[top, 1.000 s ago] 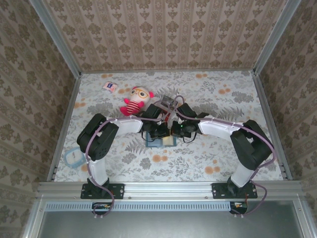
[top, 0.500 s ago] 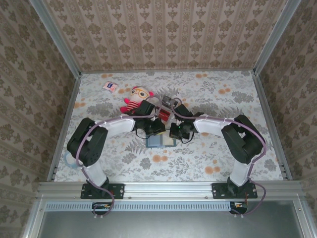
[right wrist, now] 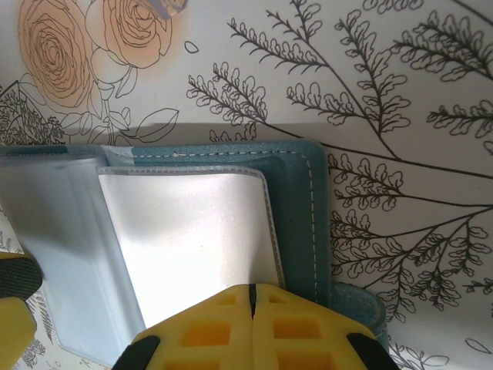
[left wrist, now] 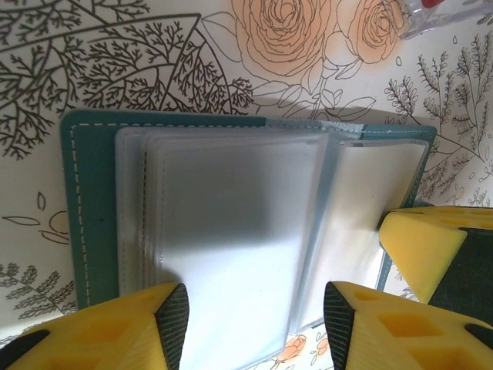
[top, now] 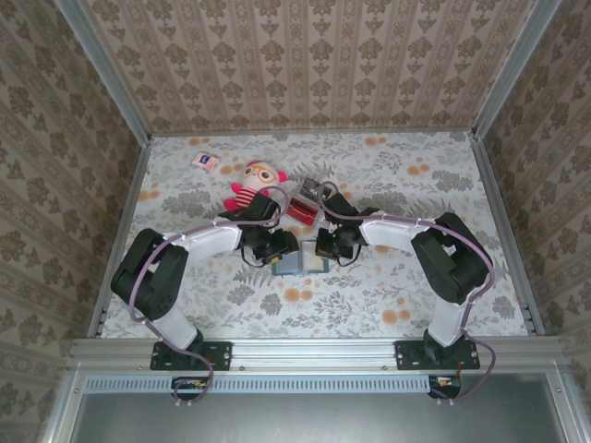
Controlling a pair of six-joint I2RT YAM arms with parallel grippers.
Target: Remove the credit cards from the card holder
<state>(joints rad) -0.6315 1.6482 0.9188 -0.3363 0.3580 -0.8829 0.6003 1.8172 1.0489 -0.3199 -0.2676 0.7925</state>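
The soft teal folding card holder point(left wrist: 88, 231) is lying open and flat on the flower-printed surface point(top: 388, 175), between the two arms and just in front of the striped pink plush doll point(top: 255, 186). Its frosted plastic sleeves point(left wrist: 231, 231) are lying flat on the open cover.

The holder is looking light and limp, so it is likely to slide or lift if it is pulled without being pinned. The sleeves are looking thin, slick and floppy. They are probably best taken at their open edge, with one arm pressing on the stitched cover. Any credit cards inside should be stiff and thin and should slide out along the slot. No card colour is showing through the frosting, so I cannot tell whether any are in there.

The left end effector point(left wrist: 254, 327) is hanging with its yellow fingers spread wide over the near edge of the left sleeves, gripping nothing. The right end effector point(right wrist: 252, 327) is showing its fingers closed flat together, with nothing visible between them. In the left wrist view its tip point(left wrist: 420, 247) is sitting at the holder's right edge.

The left wrist view is giving the whole spread and the layered sleeves. The right wrist view is giving the right page and its stitched corner point(right wrist: 304, 223). The top view is showing the holder point(top: 294, 266) mostly under the arms. Beyond it, beside the doll, a small red-and-dark pile point(top: 303, 205) is lying, too small to identify.
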